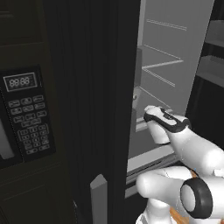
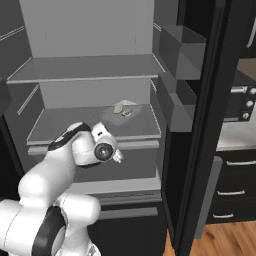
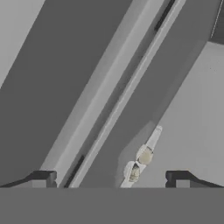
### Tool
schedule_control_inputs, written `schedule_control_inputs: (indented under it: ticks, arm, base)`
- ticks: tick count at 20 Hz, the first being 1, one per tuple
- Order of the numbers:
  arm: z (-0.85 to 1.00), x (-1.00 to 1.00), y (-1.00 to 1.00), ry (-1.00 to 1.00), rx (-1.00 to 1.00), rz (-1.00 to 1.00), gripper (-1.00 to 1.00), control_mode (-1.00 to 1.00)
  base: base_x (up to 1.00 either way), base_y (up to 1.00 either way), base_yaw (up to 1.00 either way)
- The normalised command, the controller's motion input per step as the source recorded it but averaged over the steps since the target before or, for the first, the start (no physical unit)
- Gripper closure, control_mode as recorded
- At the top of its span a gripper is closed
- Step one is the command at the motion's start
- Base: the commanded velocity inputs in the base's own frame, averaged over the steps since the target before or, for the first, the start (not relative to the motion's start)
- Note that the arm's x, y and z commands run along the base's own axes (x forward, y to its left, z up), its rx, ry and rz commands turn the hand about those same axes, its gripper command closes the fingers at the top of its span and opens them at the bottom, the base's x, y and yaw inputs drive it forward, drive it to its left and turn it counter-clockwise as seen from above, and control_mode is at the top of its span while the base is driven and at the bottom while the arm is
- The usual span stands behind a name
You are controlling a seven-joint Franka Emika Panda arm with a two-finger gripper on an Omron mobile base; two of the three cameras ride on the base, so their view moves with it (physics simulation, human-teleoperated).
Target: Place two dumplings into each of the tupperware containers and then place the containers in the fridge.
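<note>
The fridge (image 2: 90,67) stands open, its pale grey shelves bare except for one tupperware container (image 2: 123,110) on the middle shelf, towards the right. The hand view catches that container (image 3: 153,139) almost edge-on, with two dumplings (image 3: 145,155) lying in it. My gripper (image 3: 111,180) is open, the fingertips far apart with nothing between them. It hovers in front of the shelf, short of the container and apart from it. In the left base view my hand (image 1: 164,120) reaches into the fridge opening. In the right base view it (image 2: 102,147) sits just before the shelf's front edge.
The black fridge door (image 2: 200,125) hangs open on the right, with grey door bins (image 2: 180,75) jutting inwards. A black microwave (image 1: 26,113) with a keypad is set to the left of the fridge. Dark drawers (image 2: 235,192) and wooden floor lie beyond the door.
</note>
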Motion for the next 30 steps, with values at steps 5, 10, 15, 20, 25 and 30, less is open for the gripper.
schedule_control_inputs:
  ticks: [5,10,15,20,25,30]
  arm:
    - [0.82,-0.71,0.0,0.26,0.01,0.17,-1.0,-1.0]
    - [0.73,-0.44,0.0,0.34,-0.01,0.11,-1.0,-1.0]
    - [-0.13,-0.53,0.0,0.42,-0.16,0.1,-1.0,-1.0]
    - [-0.49,-0.97,0.16,0.15,-0.23,0.13,-1.0,-1.0]
    - [-0.48,-1.0,0.08,-0.12,-0.13,0.09,-1.0,-1.0]
    - [-0.14,-0.17,0.34,-0.01,-0.05,0.09,-1.0,-1.0]
  base:
    - [0.0,0.0,0.0]
    - [0.0,0.0,0.0]
    - [0.0,0.0,0.0]
    - [0.0,0.0,0.0]
    - [0.0,0.0,0.0]
    - [0.0,0.0,0.0]
